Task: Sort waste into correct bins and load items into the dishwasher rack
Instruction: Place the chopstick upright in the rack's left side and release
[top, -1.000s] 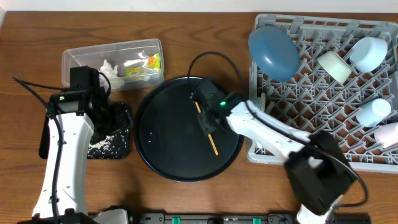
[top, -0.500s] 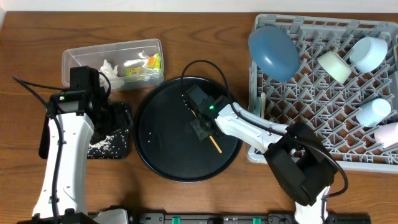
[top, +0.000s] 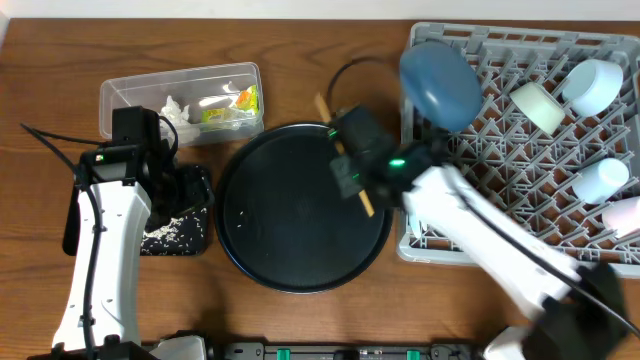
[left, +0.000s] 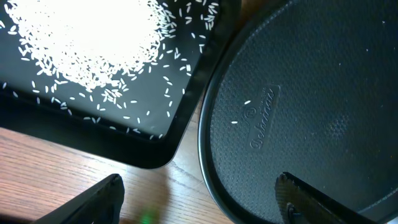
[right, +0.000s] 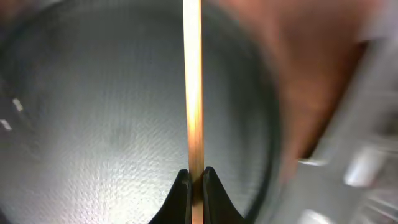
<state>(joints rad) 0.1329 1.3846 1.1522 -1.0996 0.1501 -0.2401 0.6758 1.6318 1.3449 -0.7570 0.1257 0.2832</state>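
The right end effector (right: 193, 180) has its jaws pressed together on one orange chopstick (right: 193, 81), pinching it near its middle, so the stick runs out on both sides of the fingers. From above, the stick's long axis lies on a diagonal from far-left to near-right. It hangs over the far-right part of the round black tray (top: 280, 220).

The dishwasher rack (top: 500, 150) lies immediately right of this end effector, with its left wall just beside the stick's near end. The right arm is much the nearer one. Judging from this, the stick needs a short carry to the right and probably a turn, so that its length drops between the pegs instead of bridging them.

The left end effector (left: 199, 199) is spread and holds nothing. It hovers where the shallow black tray (left: 155, 149) meets the round tray.

- **Chopsticks:** one can be made out.
- **Rack:** one dark blue plate (top: 440, 80) and four pale vessels, the last cut off at the right edge.
- **Clear tub (top: 180, 78):** far-left on the counter (top: 300, 45), holding tissue scraps (top: 178, 108) and one yellow-green wrapper (top: 240, 100).
- **Rice (left: 93, 37):** a heap in the shallow tray, and two stray grains on the round one.
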